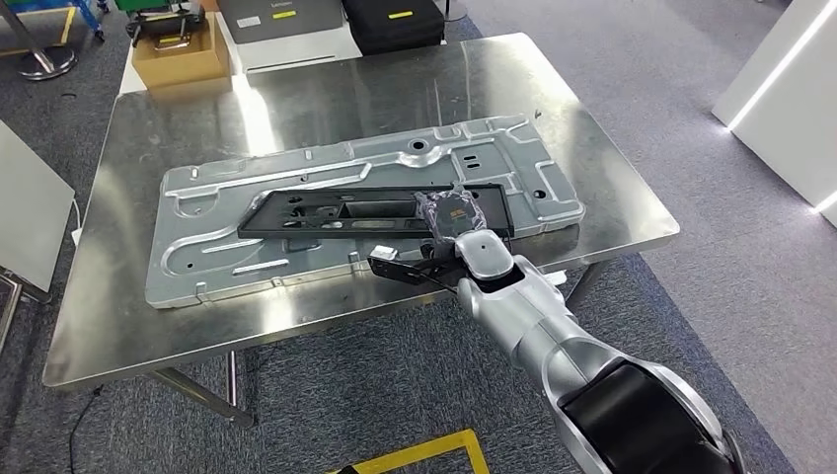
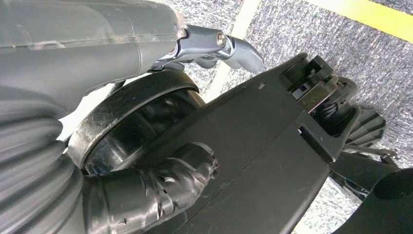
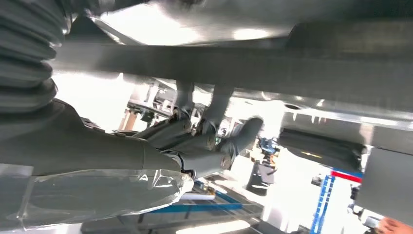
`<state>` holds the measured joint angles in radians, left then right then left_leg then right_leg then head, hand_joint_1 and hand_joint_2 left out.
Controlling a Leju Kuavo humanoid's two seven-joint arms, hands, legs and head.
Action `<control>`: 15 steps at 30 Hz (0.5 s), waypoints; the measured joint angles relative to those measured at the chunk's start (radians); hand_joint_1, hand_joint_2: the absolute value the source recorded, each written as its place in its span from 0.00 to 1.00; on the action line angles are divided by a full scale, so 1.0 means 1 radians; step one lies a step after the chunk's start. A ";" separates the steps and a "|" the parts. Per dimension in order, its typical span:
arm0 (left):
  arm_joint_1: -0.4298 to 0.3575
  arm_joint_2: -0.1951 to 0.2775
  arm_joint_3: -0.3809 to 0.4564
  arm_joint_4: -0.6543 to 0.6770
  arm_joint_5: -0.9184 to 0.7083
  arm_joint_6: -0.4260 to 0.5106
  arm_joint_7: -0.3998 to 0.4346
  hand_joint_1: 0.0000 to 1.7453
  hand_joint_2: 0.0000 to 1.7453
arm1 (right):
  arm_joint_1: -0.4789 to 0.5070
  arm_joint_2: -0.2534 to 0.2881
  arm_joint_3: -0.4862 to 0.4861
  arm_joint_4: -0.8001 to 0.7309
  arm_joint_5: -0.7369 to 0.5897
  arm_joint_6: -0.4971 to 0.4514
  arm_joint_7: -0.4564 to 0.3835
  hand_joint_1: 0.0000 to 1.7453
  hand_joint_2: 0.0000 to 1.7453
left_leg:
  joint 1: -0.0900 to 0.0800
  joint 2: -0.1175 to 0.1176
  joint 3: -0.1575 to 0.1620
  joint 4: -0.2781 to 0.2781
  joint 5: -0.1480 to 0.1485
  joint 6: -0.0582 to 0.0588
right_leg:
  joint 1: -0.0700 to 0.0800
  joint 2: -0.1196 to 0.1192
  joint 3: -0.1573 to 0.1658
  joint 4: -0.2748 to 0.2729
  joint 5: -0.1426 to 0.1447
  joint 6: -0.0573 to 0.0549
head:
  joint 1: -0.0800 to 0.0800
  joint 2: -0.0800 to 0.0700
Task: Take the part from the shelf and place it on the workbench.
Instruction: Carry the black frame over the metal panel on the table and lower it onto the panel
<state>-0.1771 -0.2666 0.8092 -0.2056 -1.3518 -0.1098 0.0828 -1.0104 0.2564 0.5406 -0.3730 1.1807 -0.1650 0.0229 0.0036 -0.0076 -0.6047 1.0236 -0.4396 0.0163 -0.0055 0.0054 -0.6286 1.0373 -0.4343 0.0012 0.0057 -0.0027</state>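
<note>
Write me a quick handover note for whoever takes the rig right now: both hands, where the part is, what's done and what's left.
Right hand: over the right end of the black part, fingers resting on it; a firm grip cannot be confirmed.
Left hand: hangs down above the carpet floor, holding nothing, fingers apart.
Part: is still tilted over the large stamped metal panel, which sits on the steel workbench.
Done: the part is off the shelf and over the bench.
Left: lay the part flat, let go and draw the right arm back.
</note>
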 joint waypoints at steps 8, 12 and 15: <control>0.002 -0.001 -0.003 0.000 0.018 0.002 0.001 0.00 0.00 | 0.004 0.000 -0.022 0.005 -0.021 0.016 -0.004 0.00 0.00 | 0.004 0.002 0.009 -0.008 0.003 0.023 | -0.002 -0.002 -0.131 0.264 -0.097 0.014 | 0.001 0.000; 0.001 -0.001 -0.003 0.000 0.021 0.003 0.001 0.00 0.00 | -0.002 0.000 -0.030 0.006 -0.025 0.019 -0.003 0.00 0.00 | 0.001 -0.001 0.008 0.000 -0.006 0.012 | 0.000 -0.002 -0.019 0.028 0.004 0.004 | 0.001 0.000; 0.003 -0.001 -0.003 0.000 0.030 0.010 0.005 0.00 0.00 | -0.003 0.001 -0.035 0.006 -0.030 0.025 0.000 0.00 0.00 | -0.001 -0.001 0.008 0.000 -0.006 -0.003 | 0.002 0.000 -0.007 0.003 0.007 -0.007 | 0.000 0.000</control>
<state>-0.1746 -0.2674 0.8064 -0.2056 -1.3217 -0.0996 0.0880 -1.0131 0.2572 0.5057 -0.3667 1.1503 -0.1395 0.0230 0.0022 -0.0087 -0.5970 1.0235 -0.4454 0.0136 -0.0033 0.0053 -0.6353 1.0407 -0.4272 -0.0062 0.0060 -0.0027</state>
